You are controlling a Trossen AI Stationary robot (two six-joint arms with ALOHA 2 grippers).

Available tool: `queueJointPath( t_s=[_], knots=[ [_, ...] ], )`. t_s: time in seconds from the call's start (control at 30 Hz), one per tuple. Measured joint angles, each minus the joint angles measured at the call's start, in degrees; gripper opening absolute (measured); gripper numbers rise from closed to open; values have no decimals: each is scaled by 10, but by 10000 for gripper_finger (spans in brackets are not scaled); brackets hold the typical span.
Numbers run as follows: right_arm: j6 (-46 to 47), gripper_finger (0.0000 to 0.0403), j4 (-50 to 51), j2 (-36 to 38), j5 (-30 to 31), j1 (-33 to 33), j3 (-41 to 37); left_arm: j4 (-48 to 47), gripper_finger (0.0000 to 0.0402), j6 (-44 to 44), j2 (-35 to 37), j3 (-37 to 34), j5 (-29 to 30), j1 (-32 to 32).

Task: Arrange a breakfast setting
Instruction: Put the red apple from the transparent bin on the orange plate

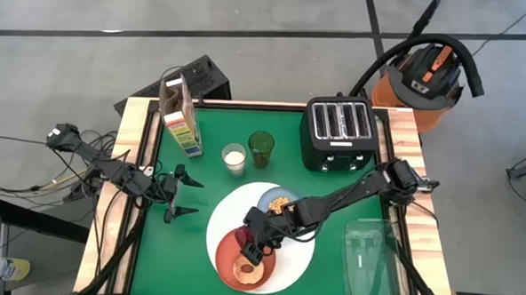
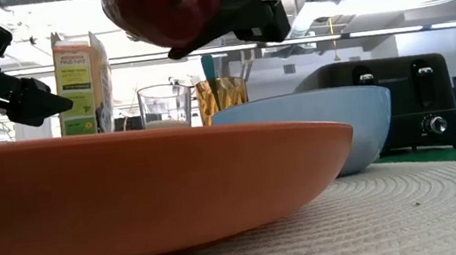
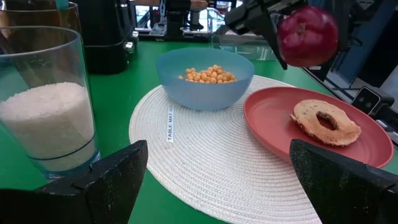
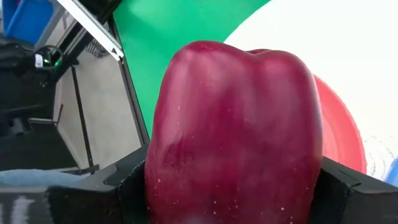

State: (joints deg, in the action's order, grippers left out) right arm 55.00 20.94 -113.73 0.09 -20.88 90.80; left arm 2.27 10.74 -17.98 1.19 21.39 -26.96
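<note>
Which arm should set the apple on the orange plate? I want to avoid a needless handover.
Right. The right gripper holds the red apple between its fingers above the orange-red plate, beside the bagel half. The left gripper sits open and empty over the green table, off the mat.

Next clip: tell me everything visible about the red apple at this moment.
The red apple is dark red, glossy and finely speckled, tapering toward one end. It is whole, with no bite or cut showing. It is off the table, clamped between the two dark fingers of the right gripper, which press on its opposite sides. It hangs above the orange-red plate, near the bagel half lying there, and touches neither.
</note>
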Motion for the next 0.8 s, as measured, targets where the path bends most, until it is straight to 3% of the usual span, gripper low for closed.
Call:
queueJointPath(
  t_s=[0.5,0.8],
  knots=[
    [-14,317,0,0,-2,10,0,0,378,0,0,0,0,0],
    [28,317,-2,0,-2,10,0,0,378,0,0,0,0,0]
  ],
)
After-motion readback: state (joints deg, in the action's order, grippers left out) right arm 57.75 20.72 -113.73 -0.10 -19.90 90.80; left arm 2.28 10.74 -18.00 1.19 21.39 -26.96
